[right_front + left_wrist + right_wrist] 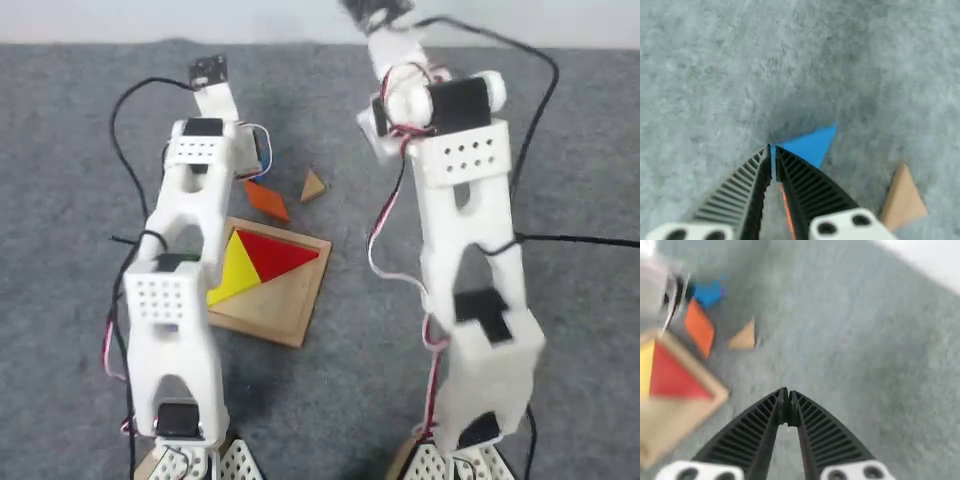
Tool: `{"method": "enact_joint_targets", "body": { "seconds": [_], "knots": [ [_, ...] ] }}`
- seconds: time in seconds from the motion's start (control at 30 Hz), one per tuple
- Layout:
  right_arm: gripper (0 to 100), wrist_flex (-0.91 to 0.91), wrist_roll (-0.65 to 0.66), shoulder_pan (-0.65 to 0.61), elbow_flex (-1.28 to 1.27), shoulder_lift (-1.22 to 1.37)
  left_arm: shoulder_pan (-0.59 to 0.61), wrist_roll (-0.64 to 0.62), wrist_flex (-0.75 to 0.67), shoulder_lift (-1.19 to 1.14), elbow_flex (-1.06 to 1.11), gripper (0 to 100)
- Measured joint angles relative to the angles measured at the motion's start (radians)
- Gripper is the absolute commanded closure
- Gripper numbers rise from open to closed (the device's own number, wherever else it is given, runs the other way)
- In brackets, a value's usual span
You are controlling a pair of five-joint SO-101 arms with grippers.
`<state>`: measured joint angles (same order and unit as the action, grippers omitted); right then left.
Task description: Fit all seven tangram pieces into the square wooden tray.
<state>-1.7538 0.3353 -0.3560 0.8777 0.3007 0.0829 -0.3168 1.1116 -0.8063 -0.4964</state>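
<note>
The left end effector (772, 149) is shut on nothing at the blue triangle (810, 144). Its ribbed jaws are nearly together, with a sliver of blue showing between the tips. It does not grip the piece. Whether the triangle is off the counter (715, 65) or touching it, I cannot tell.

The orange parallelogram (267, 200) lies just beside those jaws, at 12 o'clock from the tray (272, 312) in the high view. The tan triangle (313, 186) lies at 1 o'clock. Both are loose on the grey surface.

The tray holds the red triangle (277, 254) and the yellow triangle (233, 272), packed into its 11 o'clock half. The bare wood towards 5 o'clock is left for the smaller pieces.

The right end effector (786, 393) is closed on nothing. It hangs over open carpet out at 1 o'clock from the tray, apparently parked clear of the working arm.
</note>
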Motion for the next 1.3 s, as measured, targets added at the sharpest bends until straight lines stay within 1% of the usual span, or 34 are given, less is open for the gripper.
{"method": "enact_joint_targets", "body": {
  "seconds": [0.07,0.17,0.33,0.4,0.47,0.53,0.6,0.73,0.97,1.1,1.2,1.3],
  "knots": [
    [99.0,0.015,0.011,-0.005,-0.163,-0.092,-0.005,-0.002,0.044,-0.094,-0.137,99],
    [99.0,0.115,0.017,0.0,-0.425,-0.226,-0.02,-0.002,0.143,-0.216,-0.341,99],
    [99.1,0.393,0.02,-0.009,-0.911,-0.44,-0.032,-0.002,0.341,-0.4,-0.666,99],
    [99.1,0.505,0.02,-0.008,-1.079,-0.506,-0.034,0.029,0.446,-0.466,-0.783,99],
    [99.0,0.594,0.021,-0.015,-1.2,-0.543,-0.035,0.072,0.543,-0.528,-0.899,99],
    [98.9,0.655,0.02,-0.012,-1.255,-0.545,-0.035,0.083,0.591,-0.589,-1.016,99],
    [98.9,0.686,0.011,-0.014,-1.258,-0.526,-0.035,0.083,0.605,-0.637,-1.103,99],
    [98.8,0.69,-0.084,-0.034,-1.189,-0.374,-0.035,0.106,0.609,-0.638,-1.123,99],
    [92.9,0.58,-0.249,-0.04,-0.836,-0.02,-0.015,0.149,0.611,-0.64,-1.126,99],
    [91.8,0.539,-0.296,-0.075,-0.654,0.133,-0.002,0.167,0.611,-0.632,-1.12,99],
    [86.4,0.539,-0.381,-0.107,-0.542,0.23,0.044,0.164,0.611,-0.534,-1.005,99],
    [83.1,0.554,-0.457,-0.121,-0.428,0.324,0.077,0.18,0.611,-0.345,-0.76,99]
  ]
}}
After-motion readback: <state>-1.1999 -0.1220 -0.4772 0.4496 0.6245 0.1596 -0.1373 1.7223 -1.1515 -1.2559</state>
